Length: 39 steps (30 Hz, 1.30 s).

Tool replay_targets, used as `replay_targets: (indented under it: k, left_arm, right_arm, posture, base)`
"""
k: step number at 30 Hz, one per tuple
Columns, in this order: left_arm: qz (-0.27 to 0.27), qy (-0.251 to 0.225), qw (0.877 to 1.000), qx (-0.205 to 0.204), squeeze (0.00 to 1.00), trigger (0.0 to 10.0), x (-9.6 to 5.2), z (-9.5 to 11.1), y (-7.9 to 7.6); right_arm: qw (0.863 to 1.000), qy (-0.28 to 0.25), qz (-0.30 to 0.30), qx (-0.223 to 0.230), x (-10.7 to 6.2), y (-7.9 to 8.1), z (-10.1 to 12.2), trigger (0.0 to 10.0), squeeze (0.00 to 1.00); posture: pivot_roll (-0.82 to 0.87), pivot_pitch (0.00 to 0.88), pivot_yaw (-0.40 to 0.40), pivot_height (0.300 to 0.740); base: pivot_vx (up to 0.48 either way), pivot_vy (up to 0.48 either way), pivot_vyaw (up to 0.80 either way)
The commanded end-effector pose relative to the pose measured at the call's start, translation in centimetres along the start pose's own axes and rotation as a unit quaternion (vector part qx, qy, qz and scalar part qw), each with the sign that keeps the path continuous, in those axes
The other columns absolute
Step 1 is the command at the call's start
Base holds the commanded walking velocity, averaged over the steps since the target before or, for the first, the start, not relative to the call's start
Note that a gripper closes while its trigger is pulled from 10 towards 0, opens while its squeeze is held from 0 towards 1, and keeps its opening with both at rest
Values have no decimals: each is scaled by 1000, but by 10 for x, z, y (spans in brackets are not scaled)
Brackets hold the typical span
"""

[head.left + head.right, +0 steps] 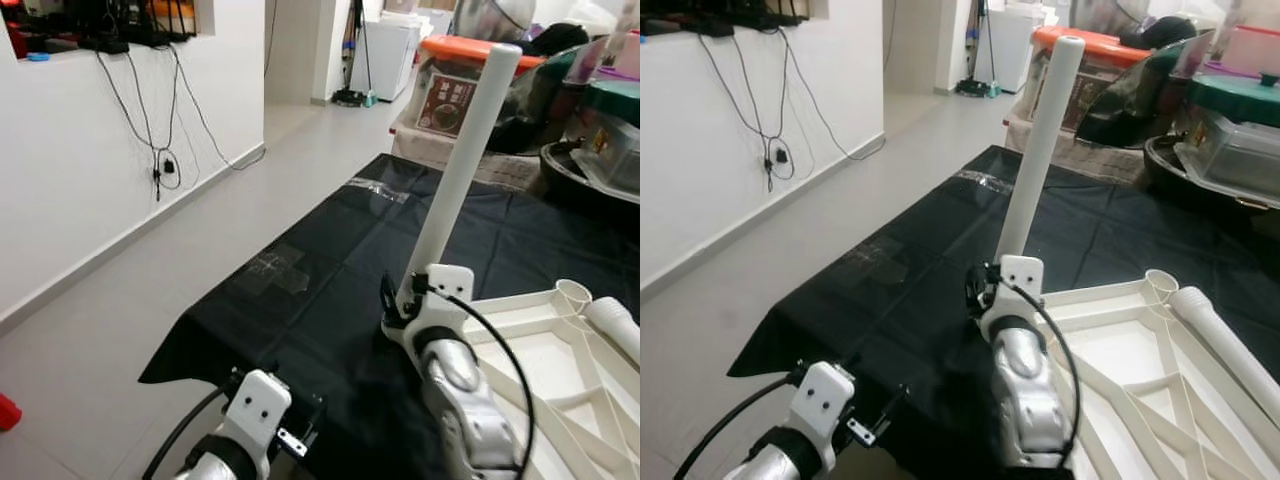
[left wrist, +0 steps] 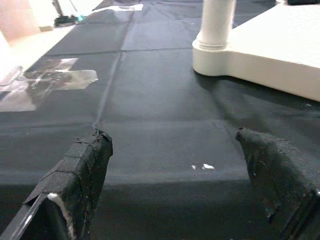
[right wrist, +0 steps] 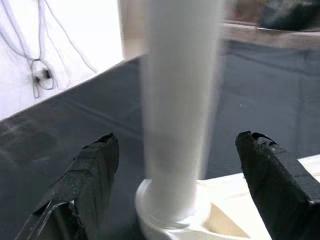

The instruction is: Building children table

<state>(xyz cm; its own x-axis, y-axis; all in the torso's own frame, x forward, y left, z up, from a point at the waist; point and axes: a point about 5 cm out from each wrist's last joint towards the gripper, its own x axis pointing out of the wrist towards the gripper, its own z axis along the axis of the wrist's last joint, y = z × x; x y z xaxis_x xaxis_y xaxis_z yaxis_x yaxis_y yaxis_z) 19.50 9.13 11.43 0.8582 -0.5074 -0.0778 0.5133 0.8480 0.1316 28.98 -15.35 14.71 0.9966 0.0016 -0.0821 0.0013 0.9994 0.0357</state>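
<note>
Upturned white plastic children's table top (image 1: 1110,350): lying ribbed underside up on the black cloth sheet (image 1: 330,270) that is covering a raised table.

White cylindrical plastic table leg (image 1: 465,160): standing upright, slightly tilted, in the corner socket of the table top nearest the robot's right arm.

Second white plastic leg (image 1: 1225,345): lying loose along the far edge of the table top, beside an open round socket (image 1: 1161,281).

Right gripper (image 3: 180,165): sitting at the base of the upright leg, black fingers (image 3: 95,165) spread wide on either side of it, not touching it.

Left gripper (image 2: 175,160): hovering low over the near edge of the cloth, taped fingers (image 2: 85,165) spread apart, holding nothing.

Clear tape patches (image 1: 275,268): sticking to the cloth.

White wall (image 1: 90,160): dangling black cables (image 1: 160,150).
</note>
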Motion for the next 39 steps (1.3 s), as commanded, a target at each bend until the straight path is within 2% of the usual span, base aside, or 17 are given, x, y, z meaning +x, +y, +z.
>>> replay_targets:
  k: [1,2,3,6,8,10,11,13,17,19,21,26,27,30,32,35,39]
  left_arm:
    - [-5,3,1000,-7,0,10000,0,-2,-1]
    - [-5,3,1000,-7,0,10000,0,-2,-1]
    - [-5,3,1000,-7,0,10000,0,-2,-1]
    - [-5,3,1000,-7,0,10000,0,-2,-1]
    - [-5,2,1000,-7,0,10000,0,-2,0]
    - [-5,2,1000,-7,0,10000,0,-2,0]
    - [-5,2,1000,-6,0,10000,1,-2,-1]
    - [-6,2,1000,-6,0,10000,1,-2,-1]
    - [-6,1,1000,-7,0,10000,1,-2,-1]
    - [-5,1,1000,-6,0,10000,1,-2,-1]
    - [-5,1,1000,-6,0,10000,1,-2,-1]
    - [-5,0,1000,-7,0,10000,0,-1,-2]
    - [-5,0,1000,-7,0,10000,0,-1,-2]
    - [-5,0,1000,-8,0,10000,0,-1,-2]
    - [-6,1,1000,-9,0,10000,0,-1,-2]
    - [-6,1,1000,-9,0,10000,0,-1,-2]
    - [-6,0,1000,-10,0,10000,1,-1,-2]
  right_arm:
    - [1000,9,14,2,-3,-1,-3,10000,0]
    - [1000,9,14,2,-3,-1,-3,10000,0]
    - [1000,24,18,-8,-6,-14,-8,10000,0]
    - [1000,24,18,-8,-6,-14,-8,10000,0]
    - [998,54,43,-13,-6,-38,-10,10000,0]
    - [998,54,43,-13,-6,-38,-10,10000,0]
    - [989,121,75,-31,15,-66,1,10000,0]
    - [985,147,79,-31,29,-83,17,10000,0]
    - [982,163,81,-43,32,-88,21,10000,0]
    - [969,208,110,-76,34,-97,23,10000,0]
    - [969,208,110,-76,34,-97,23,10000,0]
    - [944,263,172,-101,26,-109,25,10000,0]
    - [934,277,193,-117,21,-112,23,10000,0]
    - [923,293,226,-112,14,-112,21,10000,0]
    - [899,313,287,-106,1,-108,18,10000,0]
    - [891,319,309,-99,-3,-106,18,10000,0]
    - [857,345,367,-109,-20,-95,8,10000,0]
  posture:
    - [199,0,-115,740]
    - [199,0,-115,740]
    - [188,0,-111,740]
    - [188,0,-111,740]
    - [186,0,-108,740]
    - [186,0,-108,740]
    - [180,0,-106,740]
    - [182,0,-109,740]
    - [183,0,-110,740]
    - [187,0,-114,740]
    - [187,0,-114,740]
    - [179,0,-113,740]
    - [179,0,-113,740]
    - [178,0,-111,740]
    - [178,0,-111,740]
    - [176,0,-110,740]
    - [176,0,-113,740]
  base:
    - [0,0,0]
    - [0,0,0]
    - [0,0,0]
    - [0,0,0]
    - [0,0,0]
    - [0,0,0]
    - [0,0,0]
    - [0,0,0]
    - [0,0,0]
    - [0,0,0]
    - [0,0,0]
    - [0,0,0]
    - [0,0,0]
    - [0,0,0]
    - [0,0,0]
    - [0,0,0]
    - [0,0,0]
